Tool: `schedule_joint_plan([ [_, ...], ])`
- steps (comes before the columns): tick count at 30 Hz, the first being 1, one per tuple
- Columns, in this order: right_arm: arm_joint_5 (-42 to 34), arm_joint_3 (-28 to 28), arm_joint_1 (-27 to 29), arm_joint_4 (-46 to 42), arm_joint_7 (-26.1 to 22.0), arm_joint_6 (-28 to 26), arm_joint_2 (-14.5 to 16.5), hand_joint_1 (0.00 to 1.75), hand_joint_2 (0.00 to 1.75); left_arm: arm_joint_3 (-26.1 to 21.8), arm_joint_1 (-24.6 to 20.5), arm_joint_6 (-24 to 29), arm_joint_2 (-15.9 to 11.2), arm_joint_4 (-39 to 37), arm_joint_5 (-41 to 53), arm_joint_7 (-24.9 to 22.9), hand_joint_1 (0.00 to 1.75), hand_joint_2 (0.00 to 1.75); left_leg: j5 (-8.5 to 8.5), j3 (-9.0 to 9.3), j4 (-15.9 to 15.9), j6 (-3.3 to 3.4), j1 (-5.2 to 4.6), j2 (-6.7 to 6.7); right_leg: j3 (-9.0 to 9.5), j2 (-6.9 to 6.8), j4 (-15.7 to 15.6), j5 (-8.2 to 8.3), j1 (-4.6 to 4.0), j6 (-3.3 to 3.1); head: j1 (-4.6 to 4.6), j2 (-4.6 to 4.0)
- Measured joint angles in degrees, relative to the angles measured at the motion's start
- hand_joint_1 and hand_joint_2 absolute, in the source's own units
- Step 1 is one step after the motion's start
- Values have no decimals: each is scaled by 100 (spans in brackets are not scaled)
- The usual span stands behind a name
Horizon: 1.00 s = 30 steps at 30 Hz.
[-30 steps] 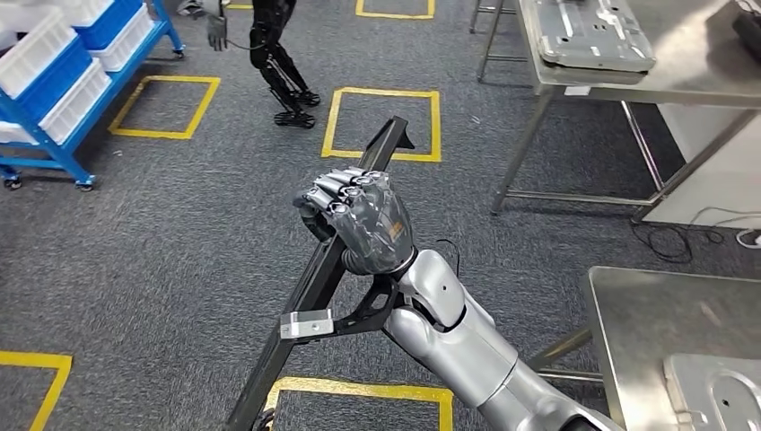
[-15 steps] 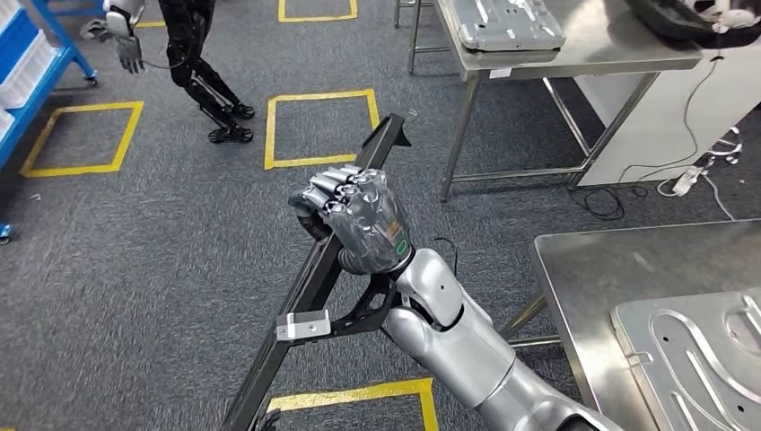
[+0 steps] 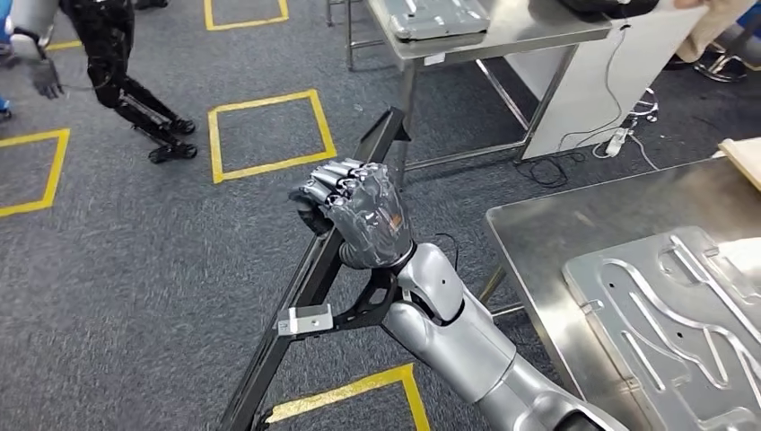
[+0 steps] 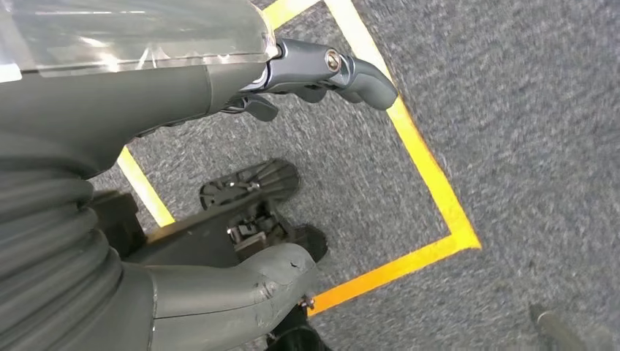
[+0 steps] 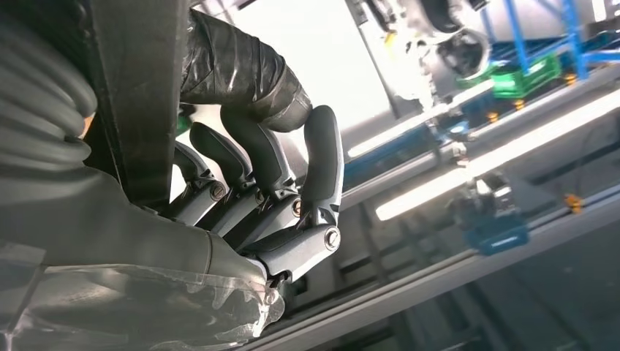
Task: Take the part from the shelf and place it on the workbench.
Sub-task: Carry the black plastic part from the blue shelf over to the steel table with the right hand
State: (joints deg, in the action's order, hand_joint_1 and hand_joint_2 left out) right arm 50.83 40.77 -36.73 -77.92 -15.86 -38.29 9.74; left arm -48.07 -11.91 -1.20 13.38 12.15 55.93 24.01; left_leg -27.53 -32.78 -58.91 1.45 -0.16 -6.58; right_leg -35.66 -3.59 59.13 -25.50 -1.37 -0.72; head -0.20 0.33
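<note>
The part [image 3: 311, 274] is a long black metal bar. My right hand [image 3: 359, 215] grips it nearer its upper end and holds it slanted over the carpet. In the right wrist view my dark fingers [image 5: 278, 168] wrap around the black part [image 5: 139, 95]. The steel workbench [image 3: 538, 242] lies to the right of the hand, with a grey pressed metal panel [image 3: 664, 314] on it. My left hand [image 4: 219, 80] hangs above the floor, thumb and fingers apart, holding nothing.
A second steel table [image 3: 511, 31] with a grey panel [image 3: 440, 13] stands at the back. Cables [image 3: 574, 153] trail beside a white cabinet. Another robot [image 3: 117, 72] stands at the far left. Yellow floor squares [image 3: 269, 135] mark the grey carpet.
The camera has turned right: the blue shelf has left the picture and the workbench with its panel fills more of the right side. My right hand keeps the same grip on the part.
</note>
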Motion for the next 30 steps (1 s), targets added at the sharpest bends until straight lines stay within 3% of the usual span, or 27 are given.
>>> schedule_joint_plan([
  [1,-8,-4,-2,2,-2,0,0,175,175,2,-10,1,2,0,1,-1,0,175,-24,9,-5,-24,5,-22,10,68,-24,17,23,-17,1,0],
  [3,-13,-10,-19,8,-9,-1,5,175,175,8,-25,4,7,0,2,0,0,175,-168,-45,-182,-85,25,174,44,197,-84,58,80,-64,-1,0],
  [5,-19,-11,-40,22,-17,-1,25,175,175,10,-20,5,5,0,2,0,0,175,-489,-314,-779,-144,58,488,60,330,-110,79,115,-101,-3,0],
  [7,-27,-11,-35,49,-19,2,41,175,175,12,3,5,2,0,-2,-1,0,175,-716,-638,-1433,-187,85,593,55,485,-97,81,124,-114,-4,0],
  [8,-29,-11,-29,61,-22,3,43,175,175,12,12,6,-1,0,-4,-2,0,175,-680,-702,-1532,-204,99,607,52,570,-81,78,133,-110,-5,0],
  [10,-32,-11,-27,77,-27,8,44,175,175,13,12,10,-6,0,-9,-3,0,175,-326,-536,-1118,-232,136,668,46,736,-25,57,162,-79,-5,0],
  [12,-34,-11,-35,81,-29,14,46,175,175,14,7,14,-10,0,-9,-9,0,175,-28,-238,-441,-248,187,927,8,887,62,18,183,-16,-3,0],
  [14,-37,-11,-38,83,-32,20,50,175,175,19,7,15,-12,0,-9,-21,0,175,12,-123,-159,-225,196,1101,-65,1014,112,20,196,62,-3,0],
  [16,-39,-14,-34,83,-35,21,49,175,175,27,2,15,-8,0,-10,-28,0,175,32,-123,-126,-153,188,1002,-119,1123,97,57,209,139,-5,0],
  [18,-40,-25,-39,82,-36,19,45,175,175,34,-14,15,-2,0,-10,-30,0,175,75,-109,-69,-62,200,861,-202,948,230,-36,197,195,4,0],
  [20,-43,-37,-51,82,-36,19,45,175,175,36,-18,15,-2,0,-9,-31,0,175,92,-102,-37,2,187,711,-463,592,779,-347,183,234,18,0],
  [22,-43,-43,-52,89,-36,20,42,175,175,36,-4,16,-7,0,-5,-33,0,175,82,-104,-35,26,164,549,-787,432,1443,-607,198,261,23,0],
  [23,-43,-46,-48,94,-36,21,38,175,175,37,-1,16,-9,0,-1,-34,0,175,75,-102,-36,31,159,467,-857,402,1582,-606,206,266,23,0],
  [24,-43,-50,-48,98,-36,22,35,175,175,39,-4,15,-10,0,3,-34,0,175,67,-97,-36,31,157,393,-818,382,1504,-501,211,264,24,0],
  [25,-43,-54,-52,101,-36,23,33,175,175,42,-11,14,-9,0,7,-34,0,175,56,-87,-36,26,157,326,-680,343,1236,-326,211,252,24,0],
  [27,-43,-60,-71,99,-36,24,32,175,175,50,-26,10,-7,0,9,-34,0,175,25,-55,-39,-7,139,209,-292,101,493,-13,161,197,25,0],
  [29,-43,-63,-92,99,-36,25,34,175,175,58,-33,7,-5,0,20,-35,0,175,-2,-25,-33,-63,107,104,-101,-97,91,69,89,125,22,0],
  [30,-43,-63,-97,100,-36,27,34,175,175,64,-35,5,-5,0,30,-36,0,175,-12,-9,-23,-95,90,43,-99,-98,52,51,61,94,21,0],
])
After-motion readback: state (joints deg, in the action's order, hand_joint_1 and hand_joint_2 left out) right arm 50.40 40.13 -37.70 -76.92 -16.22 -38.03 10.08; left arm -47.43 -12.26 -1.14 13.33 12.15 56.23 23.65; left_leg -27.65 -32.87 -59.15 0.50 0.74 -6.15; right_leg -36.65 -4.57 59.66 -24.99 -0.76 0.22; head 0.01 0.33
